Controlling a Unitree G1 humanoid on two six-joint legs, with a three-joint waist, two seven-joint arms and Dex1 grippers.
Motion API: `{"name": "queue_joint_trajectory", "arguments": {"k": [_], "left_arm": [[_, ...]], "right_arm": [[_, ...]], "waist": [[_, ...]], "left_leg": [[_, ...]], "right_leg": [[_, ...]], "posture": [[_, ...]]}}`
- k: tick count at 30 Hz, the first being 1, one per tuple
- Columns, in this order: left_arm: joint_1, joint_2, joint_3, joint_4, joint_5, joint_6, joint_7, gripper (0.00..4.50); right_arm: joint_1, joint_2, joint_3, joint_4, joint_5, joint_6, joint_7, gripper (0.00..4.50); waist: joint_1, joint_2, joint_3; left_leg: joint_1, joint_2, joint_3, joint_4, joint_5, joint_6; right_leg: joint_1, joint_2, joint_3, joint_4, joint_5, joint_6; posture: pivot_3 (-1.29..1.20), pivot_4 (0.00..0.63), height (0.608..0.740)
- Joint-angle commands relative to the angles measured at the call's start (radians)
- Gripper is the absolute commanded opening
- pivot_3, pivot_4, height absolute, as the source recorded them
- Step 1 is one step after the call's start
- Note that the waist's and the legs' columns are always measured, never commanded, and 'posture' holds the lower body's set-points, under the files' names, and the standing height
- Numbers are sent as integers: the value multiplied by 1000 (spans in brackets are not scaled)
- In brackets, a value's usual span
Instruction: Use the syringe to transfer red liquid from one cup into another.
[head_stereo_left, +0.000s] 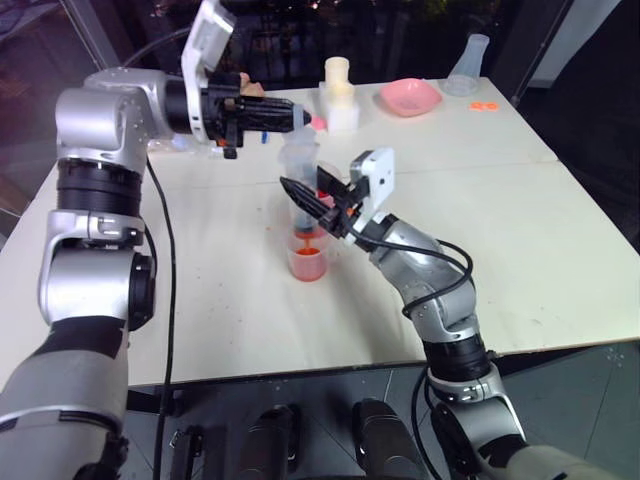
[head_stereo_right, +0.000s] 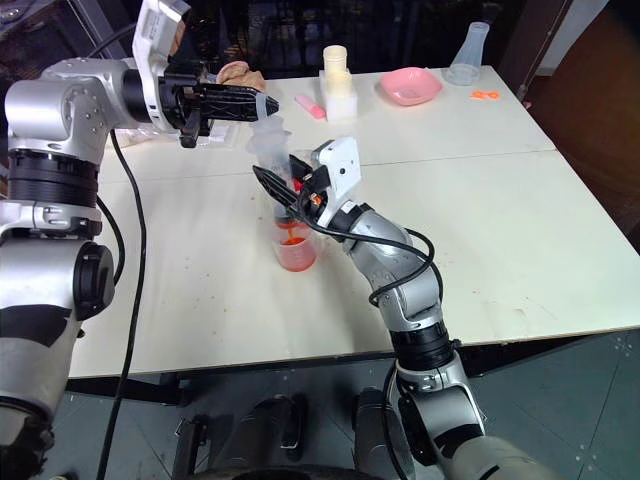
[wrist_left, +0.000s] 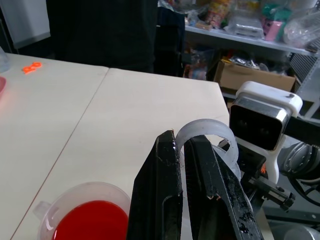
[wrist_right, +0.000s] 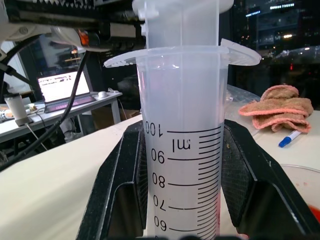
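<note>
Syringe: we see the large clear plastic syringe (wrist_right: 180, 145) with printed graduations standing upright, its low end down inside a clear plastic measuring cup (head_stereo_left: 308, 262).
Right fingers: the right gripper (wrist_right: 181, 200) has its black fingers closed on the syringe barrel, one on each side, just below the barrel's flange.
Left fingers: the left gripper (head_stereo_left: 278, 116) points level across the desk, above the right gripper; its fingers are pinched tight on the white round plunger head (wrist_left: 206, 137) at the top of the syringe.
Red liquid: the translucent red liquid (head_stereo_left: 308, 264) sits low in the cup directly below the right fingers; the left wrist view also shows a cup of red liquid (wrist_left: 90, 220) beneath the left fingers.
Second cup: we cannot separate the two cups clearly behind the right fingers.
Step, as we judge it: the plunger is about to be worked while the tip is in the cup.
Risk, plunger: the left fingers hold only the thin rim of the plunger head; a pull off the syringe's axis could slip them off.
Risk, cup: any sideways drag from the right fingers could tip the light cup and spill red liquid on the pale desk (head_stereo_left: 520, 250).
Risk, barrel: the smooth barrel could slide within the right fingers when the plunger is pulled.
</note>
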Motion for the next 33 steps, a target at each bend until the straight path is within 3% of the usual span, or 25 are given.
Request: {"name": "queue_joint_trajectory", "arguments": {"k": [1, 21, 26, 29, 33], "left_arm": [[13, -14, -29, -28, -18, 6, -34, 32], [41, 0, -30, -63, -20, 31, -15, 32], [34, 5, -20, -45, -17, 22, 10, 1536], [41, 11, -16, -45, -16, 5, 22, 2154], [47, 42, 11, -24, -17, 1, 50, 2154]], "right_arm": [[-65, 30, -31, -80, 41, -17, -22, 1358], [-65, 23, -42, -88, 49, 4, -31, 1358], [-60, 21, -43, -97, 51, 9, -31, 1358], [-56, 18, -44, -101, 52, 10, -31, 1358], [-53, 17, -47, -106, 61, 19, -38, 1358]], "waist": [[0, 0, 0], [-1, 0, 0], [-1, 0, 0], [-1, 0, 0], [-1, 0, 0]], "left_leg": [[0, 0, 0, 0, 0, 0], [0, 0, 0, 0, 0, 0], [0, 0, 0, 0, 0, 0], [0, 0, 0, 0, 0, 0], [0, 0, 0, 0, 0, 0]], "right_leg": [[0, 0, 0, 0, 0, 0], [0, 0, 0, 0, 0, 0], [0, 0, 0, 0, 0, 0], [0, 0, 0, 0, 0, 0], [0, 0, 0, 0, 0, 0]], "posture": [[0, 150, 740], [0, 150, 740], [0, 150, 740], [0, 150, 740], [0, 150, 740]]}}
